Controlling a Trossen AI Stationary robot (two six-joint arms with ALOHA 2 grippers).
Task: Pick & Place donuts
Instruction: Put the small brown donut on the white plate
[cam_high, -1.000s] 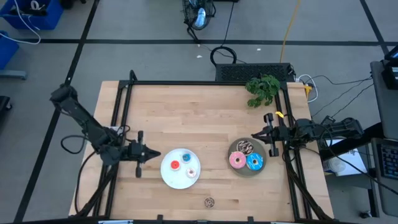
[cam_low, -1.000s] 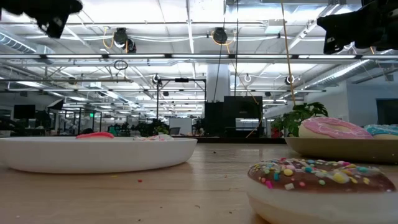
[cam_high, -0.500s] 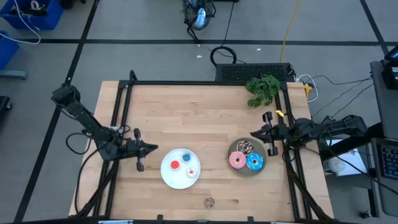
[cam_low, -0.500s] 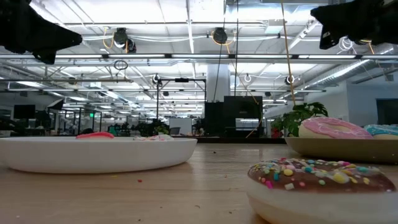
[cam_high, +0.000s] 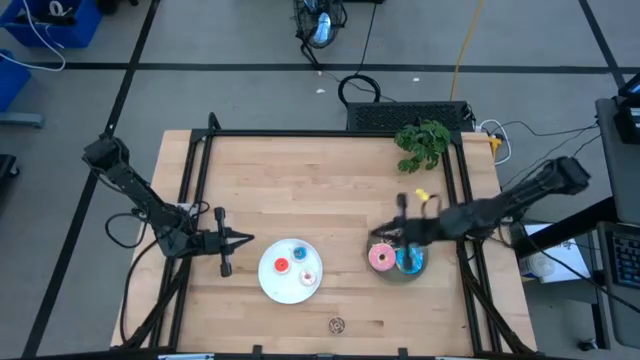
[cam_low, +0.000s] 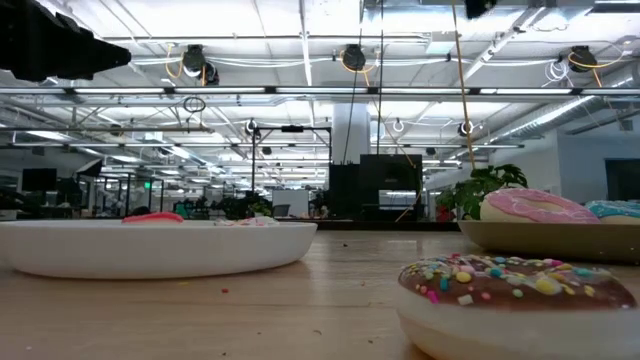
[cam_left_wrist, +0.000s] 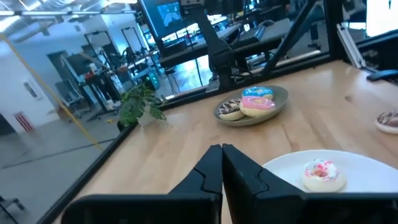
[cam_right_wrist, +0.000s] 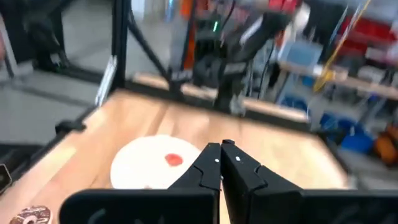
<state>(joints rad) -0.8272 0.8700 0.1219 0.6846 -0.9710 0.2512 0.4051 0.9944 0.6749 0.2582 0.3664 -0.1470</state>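
Now we hold the right gripper (cam_high: 385, 232), jaws closed and empty, over the grey plate (cam_high: 374, 265), pink donut (cam_high: 381, 258) just at six o'clock; left gripper (cam_high: 240, 239) closed, waiting.

A white plate (cam_high: 268, 278) and a grey plate (cam_high: 376, 272) sit apart on the wooden table (cam_high: 310, 190); a plant (cam_high: 422, 143) stands at its far right corner.

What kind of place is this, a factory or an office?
Most likely a robotics lab in an open industrial hall. A wooden table carries two robot arms working over toy donuts on plates, with ceiling strip lights and equipment racks behind.
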